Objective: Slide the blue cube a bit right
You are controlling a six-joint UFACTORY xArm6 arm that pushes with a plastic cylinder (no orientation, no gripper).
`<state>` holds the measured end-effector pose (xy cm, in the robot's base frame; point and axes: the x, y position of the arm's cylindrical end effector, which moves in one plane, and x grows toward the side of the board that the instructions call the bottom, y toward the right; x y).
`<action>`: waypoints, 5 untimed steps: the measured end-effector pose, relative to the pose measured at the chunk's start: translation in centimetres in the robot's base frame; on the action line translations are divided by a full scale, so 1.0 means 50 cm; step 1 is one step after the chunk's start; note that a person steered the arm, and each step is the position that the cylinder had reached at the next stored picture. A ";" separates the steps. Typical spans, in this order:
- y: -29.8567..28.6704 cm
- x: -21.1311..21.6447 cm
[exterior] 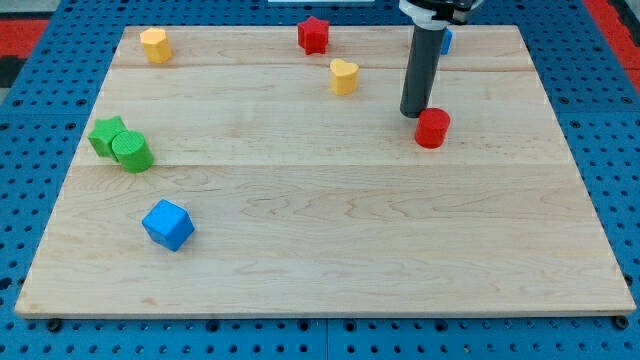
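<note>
The blue cube [167,224] lies on the wooden board [330,260] at the view's lower left. My tip [413,114] is far off at the view's upper right, right beside the red cylinder [432,128], at its upper left. A small part of another blue block [447,41] shows behind the rod near the board's top edge; its shape is hidden.
A green star-like block [106,135] and a green cylinder [132,152] touch each other at the left, above the blue cube. A yellow block [154,44] sits at the top left, a red star [313,34] at the top middle, a yellow heart [344,76] below it.
</note>
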<state>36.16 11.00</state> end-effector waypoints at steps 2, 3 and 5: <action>-0.103 0.080; -0.250 0.157; -0.375 0.175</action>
<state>44.90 -7.75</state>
